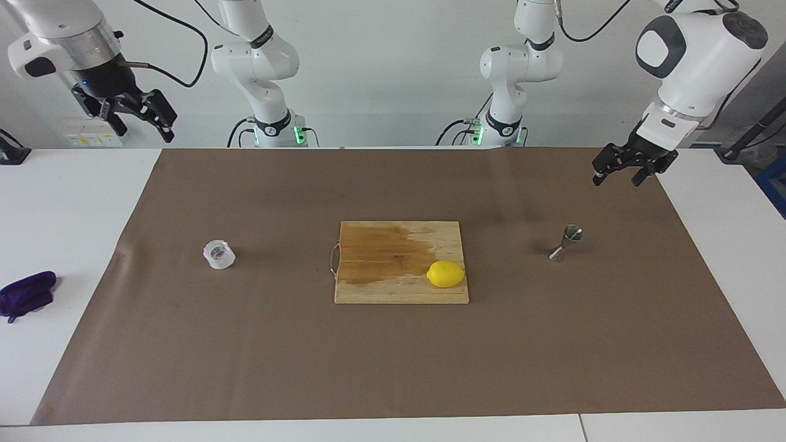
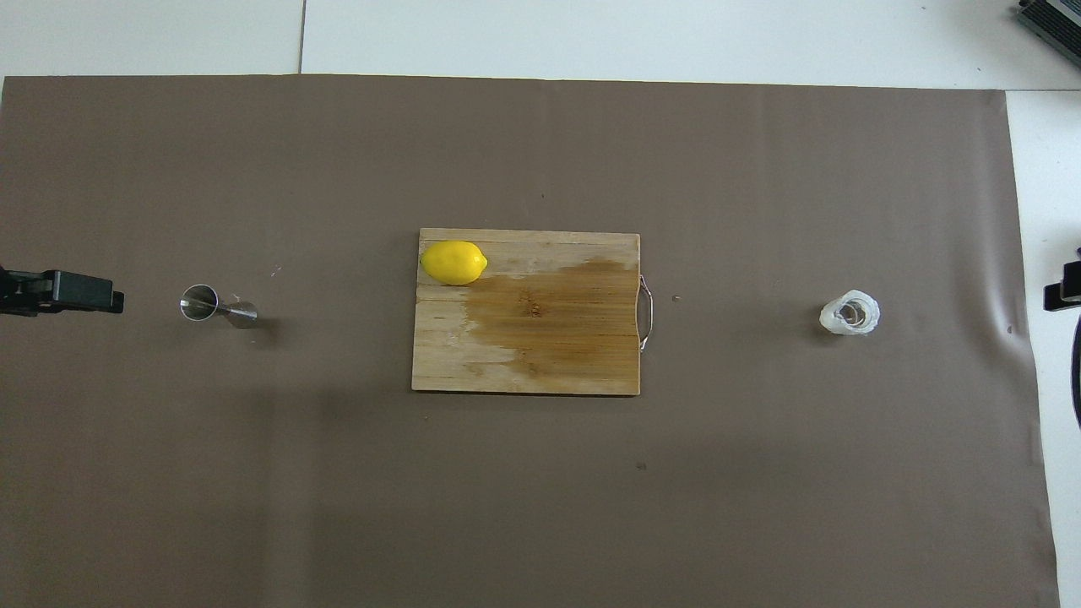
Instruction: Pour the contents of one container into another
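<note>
**Operator:** State the step in hand.

**Technician:** Approach, by my reading. Nothing is grasped. The left gripper [image 1: 625,170] is raised over the brown mat [image 1: 393,368] at the left arm's end of the table, fingers spread and holding nothing. The right gripper [image 1: 132,113] is raised over the right arm's end of the table, clear of the mat, fingers also spread and holding nothing.

**Operator:** Locate the 2 containers.

**Technician:** The plastic cup [image 1: 219,254] stands upright on the mat toward the right arm's end. The steel jigger [image 1: 568,242] stands upright on the mat toward the left arm's end, near the left gripper but apart from it. The cutting board [image 1: 401,262] lies between them with a lemon [image 1: 446,274] on it. The 2 containers are well apart.

**Operator:** What does the next move call for?

**Technician:** Judgement only: 1 gripper must lower to its container and close on it. The right gripper is the closer match for the cup and must descend with fingers straddling the cup wall. The cup looks thin, so a light grip is advisable. The jigger has a narrow waist and a small base; it may tip if nudged. The cup must then be carried across the board to the jigger, or the jigger brought toward it.

**Operator:** Contents of the cup?

**Technician:** Cannot be determined.
</note>
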You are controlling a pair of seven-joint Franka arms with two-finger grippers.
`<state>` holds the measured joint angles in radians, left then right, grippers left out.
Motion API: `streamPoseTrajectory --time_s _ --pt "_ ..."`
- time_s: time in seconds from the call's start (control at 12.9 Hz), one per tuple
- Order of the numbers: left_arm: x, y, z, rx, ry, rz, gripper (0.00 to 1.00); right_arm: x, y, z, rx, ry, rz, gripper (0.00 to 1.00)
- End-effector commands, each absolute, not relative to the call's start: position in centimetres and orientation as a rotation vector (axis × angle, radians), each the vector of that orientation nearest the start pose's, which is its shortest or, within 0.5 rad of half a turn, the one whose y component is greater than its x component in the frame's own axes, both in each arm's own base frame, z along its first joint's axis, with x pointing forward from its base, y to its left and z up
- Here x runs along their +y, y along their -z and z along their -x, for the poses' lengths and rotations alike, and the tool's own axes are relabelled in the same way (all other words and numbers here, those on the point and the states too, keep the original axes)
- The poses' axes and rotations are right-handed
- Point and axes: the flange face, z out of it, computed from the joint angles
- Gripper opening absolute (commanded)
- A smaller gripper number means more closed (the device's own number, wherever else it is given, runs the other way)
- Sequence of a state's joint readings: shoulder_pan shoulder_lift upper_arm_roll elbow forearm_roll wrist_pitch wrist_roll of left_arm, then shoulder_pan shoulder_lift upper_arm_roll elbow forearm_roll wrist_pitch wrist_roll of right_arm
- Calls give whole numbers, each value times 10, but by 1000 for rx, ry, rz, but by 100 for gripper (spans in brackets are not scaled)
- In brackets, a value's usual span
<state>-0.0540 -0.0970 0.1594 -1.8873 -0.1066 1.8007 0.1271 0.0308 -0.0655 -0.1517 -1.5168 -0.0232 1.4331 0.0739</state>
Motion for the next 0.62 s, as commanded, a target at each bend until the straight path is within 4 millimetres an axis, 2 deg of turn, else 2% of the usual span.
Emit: streamPoseTrajectory --time_s 0.0,0.31,0.54 --pt "66 -526 -527 -88 45 3339 100 -69 -674 -508 278 -37 3119 100" --pt "101 -488 -530 -449 24 3484 100 -69 -674 -508 278 -37 3119 100" --pt "112 -475 -532 -842 -24 3503 100 -69 -674 -508 278 -37 3119 100"
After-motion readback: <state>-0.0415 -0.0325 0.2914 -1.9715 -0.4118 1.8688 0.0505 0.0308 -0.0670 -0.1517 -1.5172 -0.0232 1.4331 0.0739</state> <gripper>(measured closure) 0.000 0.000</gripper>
